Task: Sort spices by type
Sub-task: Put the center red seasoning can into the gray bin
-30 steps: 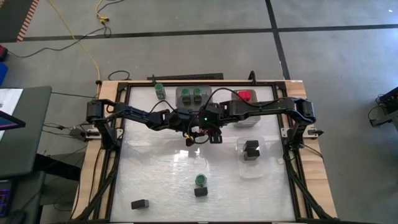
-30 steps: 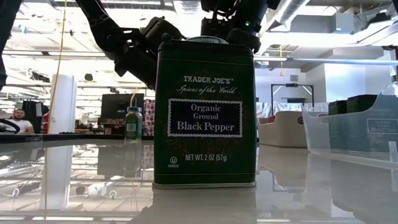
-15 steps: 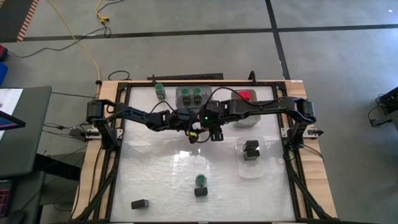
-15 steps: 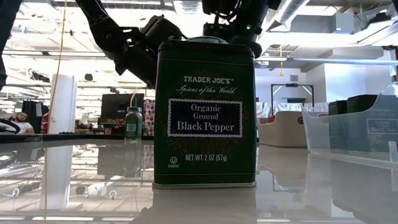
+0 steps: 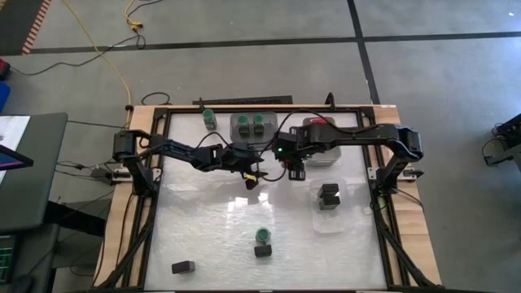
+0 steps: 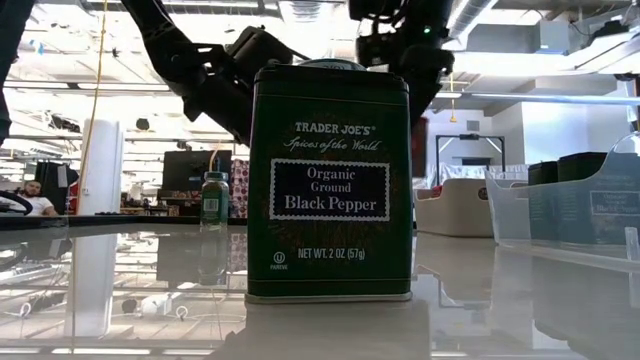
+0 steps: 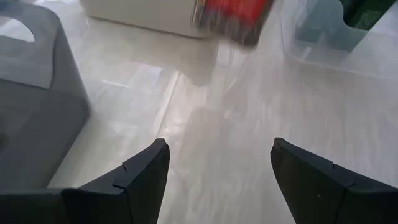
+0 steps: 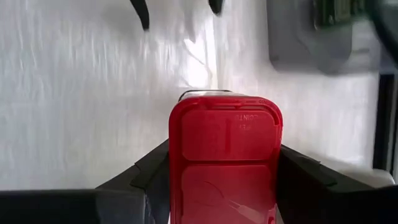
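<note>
My right gripper (image 5: pixel 295 169) hangs over the table's middle, shut on a red-topped spice box (image 8: pixel 225 155). To its left, my left gripper (image 5: pixel 251 172) is open with nothing between its fingers (image 7: pixel 217 152); the red-topped box (image 7: pixel 233 18) shows blurred ahead of it. A black pepper tin (image 6: pixel 330 180) stands on its base near the front edge. Beside it stands a green-lidded jar (image 5: pixel 263 235). Another dark tin (image 5: pixel 184 266) lies at the near left. My right gripper pinches the red-topped box between its two fingers, on two opposite sides just below the red lid (image 8: pixel 186 162). The fingers come steeply from above. The box is lifted clear of the table, lid toward the wrist camera.
At the far edge are a grey tray (image 5: pixel 236 130) with two green-lidded jars, a lone green-lidded jar (image 5: pixel 209 119), and a white tray (image 5: pixel 324 155) with a red-topped box (image 5: pixel 320 124). A clear tray (image 5: pixel 327 220) with dark tins sits at the right.
My right gripper has carried the red-topped box away from my left gripper toward the table's right edge, rising a little. My left gripper has stayed where it was.
</note>
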Robot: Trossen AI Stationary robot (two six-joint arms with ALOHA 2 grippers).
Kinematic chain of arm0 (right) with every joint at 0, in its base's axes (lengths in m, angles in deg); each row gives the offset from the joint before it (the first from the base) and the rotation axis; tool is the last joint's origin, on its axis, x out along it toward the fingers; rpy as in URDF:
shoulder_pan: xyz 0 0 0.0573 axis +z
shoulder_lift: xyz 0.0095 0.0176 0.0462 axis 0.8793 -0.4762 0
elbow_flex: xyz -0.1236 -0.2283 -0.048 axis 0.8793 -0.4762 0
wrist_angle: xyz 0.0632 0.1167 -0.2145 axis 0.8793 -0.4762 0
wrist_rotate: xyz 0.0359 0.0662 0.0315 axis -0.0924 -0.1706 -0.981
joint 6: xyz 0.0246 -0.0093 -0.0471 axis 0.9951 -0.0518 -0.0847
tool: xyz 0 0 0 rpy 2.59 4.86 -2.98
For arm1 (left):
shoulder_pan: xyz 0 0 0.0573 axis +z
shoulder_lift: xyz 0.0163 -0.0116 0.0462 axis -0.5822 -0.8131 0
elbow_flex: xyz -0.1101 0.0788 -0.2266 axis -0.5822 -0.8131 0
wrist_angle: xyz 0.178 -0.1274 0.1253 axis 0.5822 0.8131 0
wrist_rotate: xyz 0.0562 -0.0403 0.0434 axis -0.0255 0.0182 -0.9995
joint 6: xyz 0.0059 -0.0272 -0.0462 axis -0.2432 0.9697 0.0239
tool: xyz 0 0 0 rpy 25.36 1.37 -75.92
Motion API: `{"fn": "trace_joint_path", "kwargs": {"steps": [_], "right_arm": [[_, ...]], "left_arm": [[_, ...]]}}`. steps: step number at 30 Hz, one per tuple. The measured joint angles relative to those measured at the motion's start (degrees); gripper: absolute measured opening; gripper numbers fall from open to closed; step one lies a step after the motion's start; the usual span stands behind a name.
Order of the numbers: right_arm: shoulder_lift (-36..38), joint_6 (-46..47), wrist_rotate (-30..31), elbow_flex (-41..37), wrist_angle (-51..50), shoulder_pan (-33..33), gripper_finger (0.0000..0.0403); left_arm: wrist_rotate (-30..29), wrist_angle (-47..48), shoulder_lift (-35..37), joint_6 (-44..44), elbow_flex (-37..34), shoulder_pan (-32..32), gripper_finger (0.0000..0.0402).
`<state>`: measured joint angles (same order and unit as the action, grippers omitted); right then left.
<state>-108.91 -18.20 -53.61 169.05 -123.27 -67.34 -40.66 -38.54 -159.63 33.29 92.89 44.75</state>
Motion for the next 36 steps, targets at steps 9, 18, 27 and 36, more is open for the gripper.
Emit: {"fn": "trace_joint_path", "kwargs": {"steps": [9, 18, 27, 36], "right_arm": [[5.5, 4.5, 3.0, 0.0, -8.1, 0.0, 0.0238], [10.9, 7.0, 3.4, 0.0, -9.8, 1.7, 0.0239], [12.4, 7.2, 4.7, 0.1, -17.4, 0.5, 0.0239], [20.0, 2.8, 4.8, -11.0, -14.0, -3.7, 0.0239]], "left_arm": [[0.0, 0.8, 0.0, 0.1, 0.0, 0.0, 0.0267], [0.0, 0.7, 0.0, 0.1, 0.0, 0.0, 0.0267], [0.0, 0.8, 0.0, 0.1, 0.0, 0.0, 0.0267], [0.0, 0.8, 0.0, 0.1, 0.0, 0.0, 0.0267]]}}
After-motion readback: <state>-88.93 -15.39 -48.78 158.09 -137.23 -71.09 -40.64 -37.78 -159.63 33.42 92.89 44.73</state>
